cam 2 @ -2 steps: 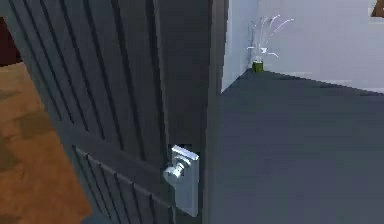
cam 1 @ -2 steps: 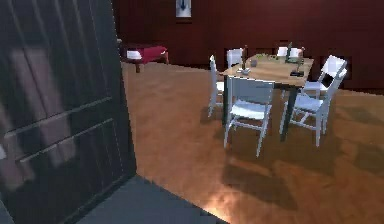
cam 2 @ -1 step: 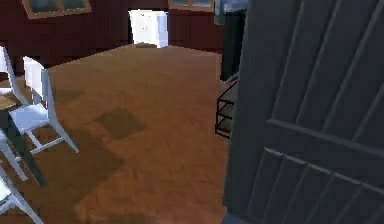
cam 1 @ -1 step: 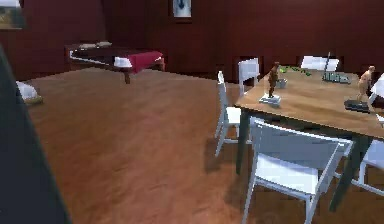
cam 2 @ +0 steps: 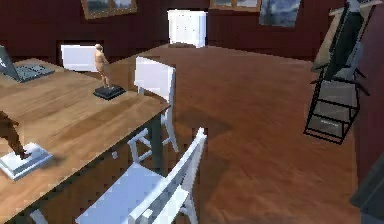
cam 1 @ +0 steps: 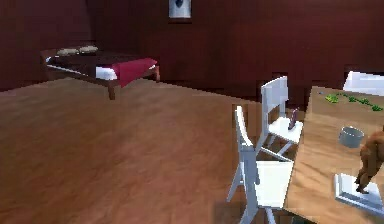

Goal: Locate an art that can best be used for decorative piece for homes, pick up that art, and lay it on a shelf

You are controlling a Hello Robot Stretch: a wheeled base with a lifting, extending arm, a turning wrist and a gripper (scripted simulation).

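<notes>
On the wooden table [cam 2: 80, 115] stands a small tan figure statue [cam 2: 102, 66] on a black base, near the table's far edge. A brown statue [cam 2: 10, 135] on a white base stands at the arm side view's left edge. The same brown statue [cam 1: 370, 155] on its white base appears at the forward view's bottom right, on the table [cam 1: 320, 160]. Framed pictures hang on the dark red walls: one [cam 1: 180, 8] at the top of the forward view, others [cam 2: 108, 7] [cam 2: 280, 10] along the top of the arm side view.
White chairs [cam 1: 262, 165] [cam 2: 158, 85] [cam 2: 150, 195] stand around the table. A grey cup [cam 1: 350, 135], green leaves [cam 1: 355, 101] and a laptop [cam 2: 20, 68] lie on it. A bed [cam 1: 100, 65] stands far left, a white cabinet [cam 2: 187, 27] at the back wall, a dark rack [cam 2: 335, 100] to the right. Open wood floor lies between.
</notes>
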